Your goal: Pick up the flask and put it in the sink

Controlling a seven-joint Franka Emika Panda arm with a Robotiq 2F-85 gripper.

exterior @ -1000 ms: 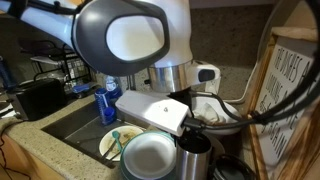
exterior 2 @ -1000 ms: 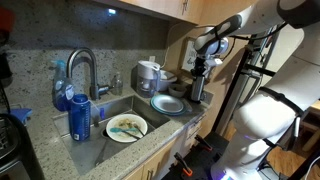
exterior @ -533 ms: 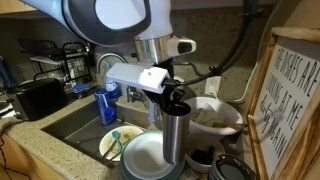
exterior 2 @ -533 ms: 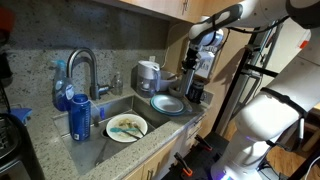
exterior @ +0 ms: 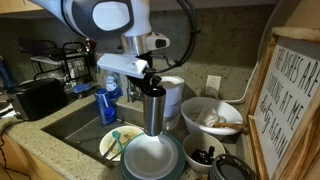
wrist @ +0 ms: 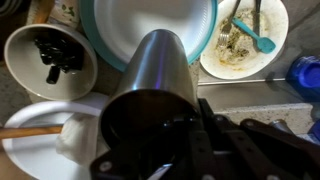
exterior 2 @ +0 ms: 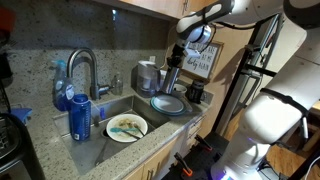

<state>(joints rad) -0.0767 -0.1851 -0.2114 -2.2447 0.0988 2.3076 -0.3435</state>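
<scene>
The flask [exterior: 153,113] is a tall steel cylinder with a dark open top. My gripper [exterior: 151,84] is shut on its rim and holds it in the air above the stacked teal and white plates [exterior: 152,157]. It also shows in an exterior view [exterior 2: 169,79], hanging over the plates beside the sink [exterior 2: 118,106]. In the wrist view the flask [wrist: 150,85] fills the middle, with the gripper [wrist: 190,135] fingers on its rim. The sink [exterior: 72,121] lies further along the counter and holds a dirty plate [exterior: 116,141].
A blue bottle [exterior: 108,100] stands in the sink, also seen in an exterior view [exterior 2: 80,118]. A tap [exterior 2: 83,68] rises behind the sink. A white bowl [exterior: 211,116], a small white bowl with dark items and a framed sign [exterior: 293,95] crowd the counter.
My gripper has lifted the flask off the counter and carried it sideways toward the sink, to a spot over the stacked plates.
</scene>
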